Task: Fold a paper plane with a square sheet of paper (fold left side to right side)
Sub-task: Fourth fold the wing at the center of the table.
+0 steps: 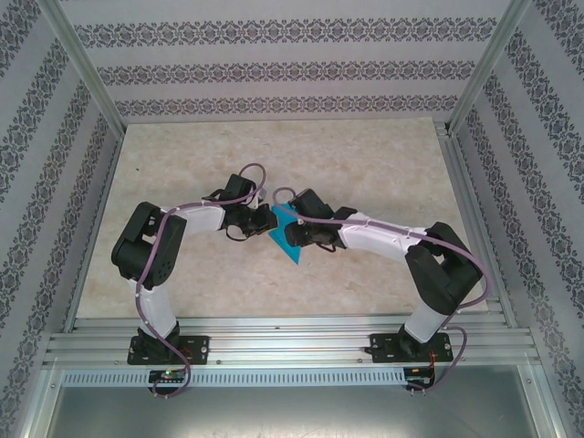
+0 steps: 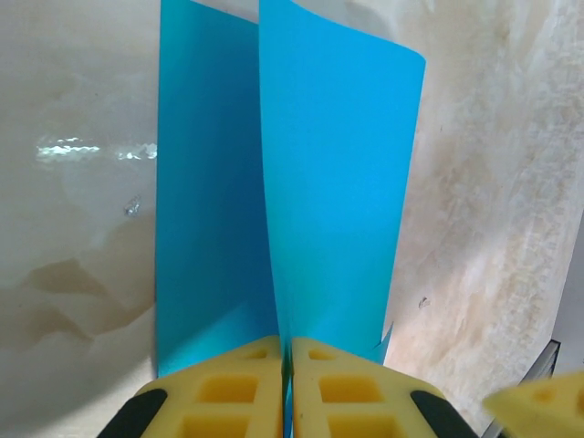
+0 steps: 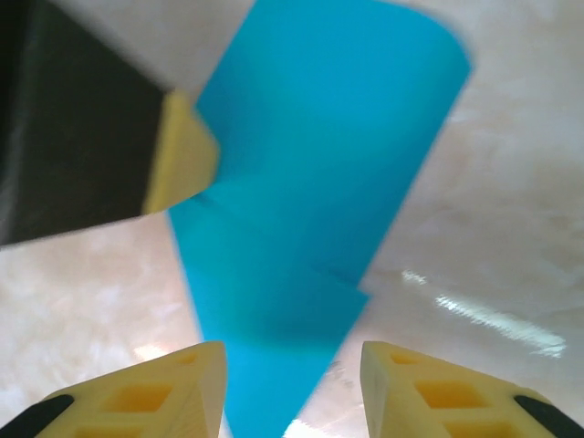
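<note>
Fingers [image 2: 228, 394] of our left claw [image 2: 286, 347] sit nearest in its wrist view, yellow and pressed flat together, pinching the near edge of the cyan-blue sheet of paper [image 2: 338, 182]. From that pinch the sheet runs away in two panels, bent over along the right side. The right panel stands up off the table [image 2: 73, 228], and the left one lies lower, closer to the surface.

In the other wrist view our right claw [image 3: 292, 356] is spread wide. The narrow near end of the sheet lies in the gap between its two fingers, and we cannot tell whether either finger touches the paper. Farther along, a yellow finger of the left claw meets the sheet's left edge.

From above, we see both claws meeting near the middle of the pale marbled table. The sheet is between them, set at a slant, with one sharp corner pointing back toward the arm bases. Beyond the table's far edge stands a patterned wall [image 1: 292, 64].
</note>
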`<action>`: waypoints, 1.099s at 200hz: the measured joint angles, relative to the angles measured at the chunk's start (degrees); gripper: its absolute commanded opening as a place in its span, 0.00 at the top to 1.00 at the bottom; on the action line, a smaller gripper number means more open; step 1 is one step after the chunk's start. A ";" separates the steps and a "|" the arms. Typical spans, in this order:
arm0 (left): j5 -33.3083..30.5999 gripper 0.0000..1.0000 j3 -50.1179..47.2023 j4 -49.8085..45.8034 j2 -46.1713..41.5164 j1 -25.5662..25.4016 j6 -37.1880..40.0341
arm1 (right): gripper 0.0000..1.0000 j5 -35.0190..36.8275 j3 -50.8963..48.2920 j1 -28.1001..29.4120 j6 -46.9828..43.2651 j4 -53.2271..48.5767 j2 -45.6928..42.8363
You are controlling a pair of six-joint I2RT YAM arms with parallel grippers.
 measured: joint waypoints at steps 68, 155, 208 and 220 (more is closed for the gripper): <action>-0.35 0.88 0.02 -0.22 -1.73 -0.02 -0.02 | 0.59 12.96 4.52 8.48 -1.09 -2.82 10.56; -0.87 0.86 0.72 -1.84 -1.73 0.00 -0.02 | 0.76 17.07 6.16 8.63 -1.29 -4.37 11.61; -1.77 0.55 1.51 -3.89 -2.14 0.00 0.79 | 0.91 15.96 5.64 8.11 -1.29 -3.13 11.47; -2.62 0.50 1.57 -5.22 -2.86 0.07 1.16 | 0.93 15.19 4.85 7.58 -1.07 -2.10 10.99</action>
